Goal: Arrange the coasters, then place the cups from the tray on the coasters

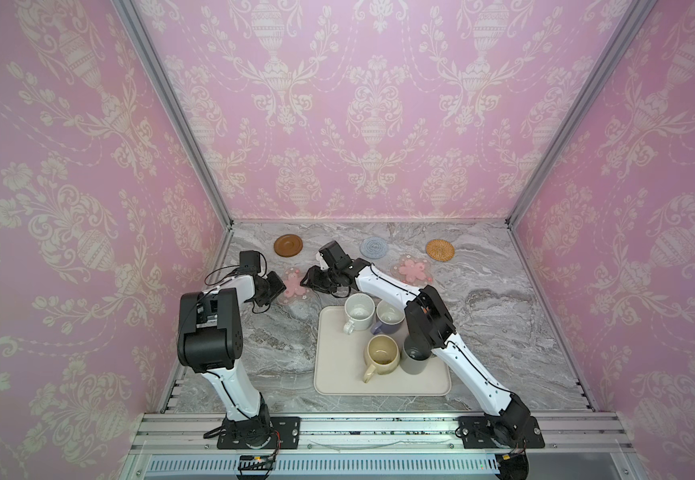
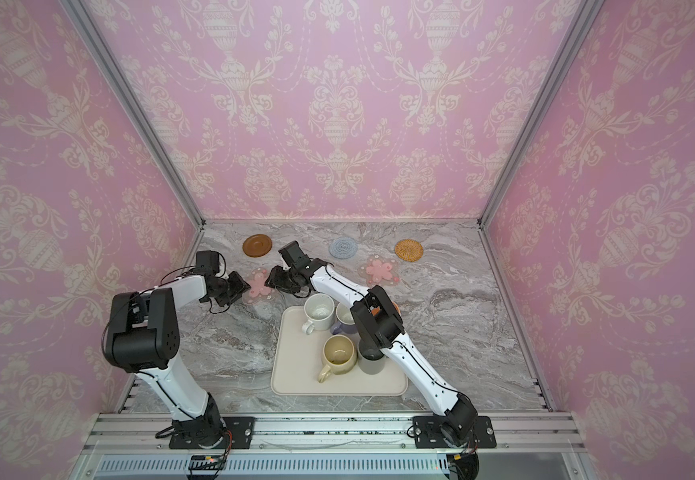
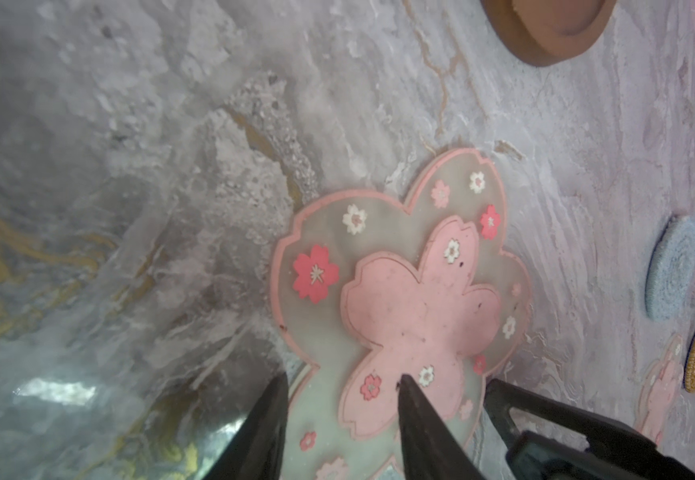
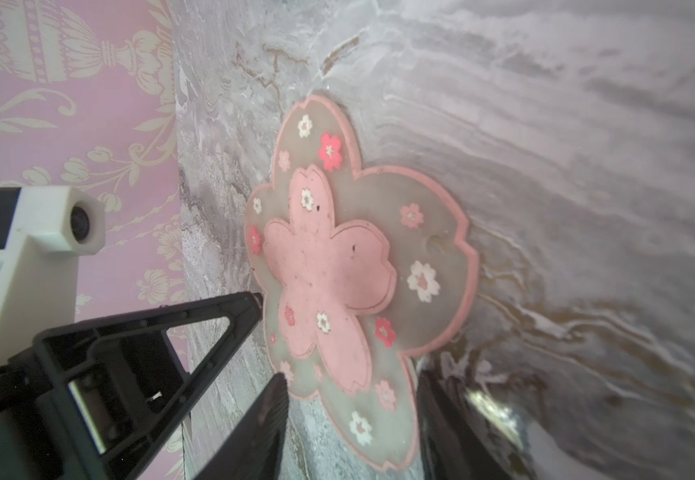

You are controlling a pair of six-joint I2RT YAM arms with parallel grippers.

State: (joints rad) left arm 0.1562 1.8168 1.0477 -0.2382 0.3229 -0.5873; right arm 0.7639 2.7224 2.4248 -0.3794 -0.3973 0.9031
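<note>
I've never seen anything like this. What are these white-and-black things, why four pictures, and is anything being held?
They are two robot arms, a left arm and a right arm, each ending in a two-fingered gripper. The two wide pictures come from a paired camera overhead; the close-ups come from a wrist camera on each arm. On the marble-look tabletop lie five coasters: a brown wooden coaster, a blue-grey crocheted coaster, a rattan coaster, a pink flower coaster and a second flower coaster. A beige tray carries mugs, among them a white mug and a cream-yellow mug. The left gripper and the right gripper meet at the second flower coaster, jaws apart. It lies flat; nothing is held.
</note>
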